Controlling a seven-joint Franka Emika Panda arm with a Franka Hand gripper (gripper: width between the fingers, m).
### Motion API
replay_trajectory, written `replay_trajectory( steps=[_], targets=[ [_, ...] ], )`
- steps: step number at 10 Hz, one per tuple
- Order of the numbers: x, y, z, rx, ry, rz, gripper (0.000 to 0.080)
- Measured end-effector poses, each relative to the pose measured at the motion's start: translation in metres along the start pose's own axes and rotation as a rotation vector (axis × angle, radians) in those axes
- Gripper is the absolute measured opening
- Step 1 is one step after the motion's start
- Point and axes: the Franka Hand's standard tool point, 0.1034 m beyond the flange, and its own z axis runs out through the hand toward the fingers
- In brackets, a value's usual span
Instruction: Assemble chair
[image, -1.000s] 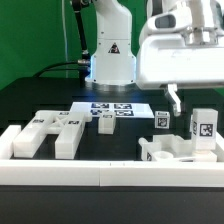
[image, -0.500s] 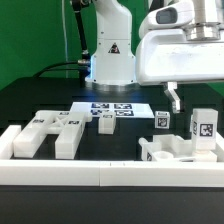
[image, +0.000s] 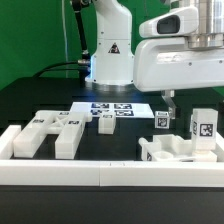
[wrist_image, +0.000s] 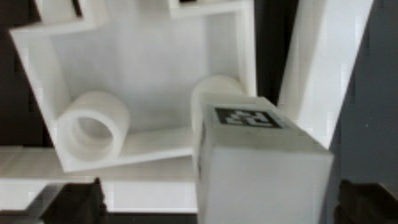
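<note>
I see my gripper (image: 170, 104) hanging with jaws spread wide and nothing between them. It is close over the chair parts (image: 178, 150) at four o'clock in the exterior view. More chair pieces (image: 50, 132) lie at eight o'clock. The marker board (image: 112, 110) sits near centre.

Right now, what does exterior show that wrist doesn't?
Exterior only: the arm base, the gripper open and empty, the marker board, the part cluster on that view's left, and the front rail.
Wrist only: a close look inside a frame part with a round stub.
Both: a white tagged block, though I cannot tell whether it is the same one.
</note>
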Motion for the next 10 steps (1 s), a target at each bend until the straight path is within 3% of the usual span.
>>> replay_trajectory(
  steps=[3, 4, 5, 6, 7, 10],
  targets=[
    [-0.004, -0.007, 0.007, 0.001, -0.007, 0.002, 0.0649],
    [-0.005, -0.01, 0.008, 0.002, -0.009, 0.002, 0.0549],
    [-0.005, -0.012, 0.009, 0.003, -0.007, -0.001, 0.0549],
    [-0.004, -0.011, 0.009, 0.003, -0.007, 0.0, 0.0365],
    [-0.004, -0.011, 0.009, 0.002, -0.007, 0.002, 0.0289],
    [-0.004, -0.011, 0.009, 0.003, -0.007, 0.023, 0.0289]
  ],
)
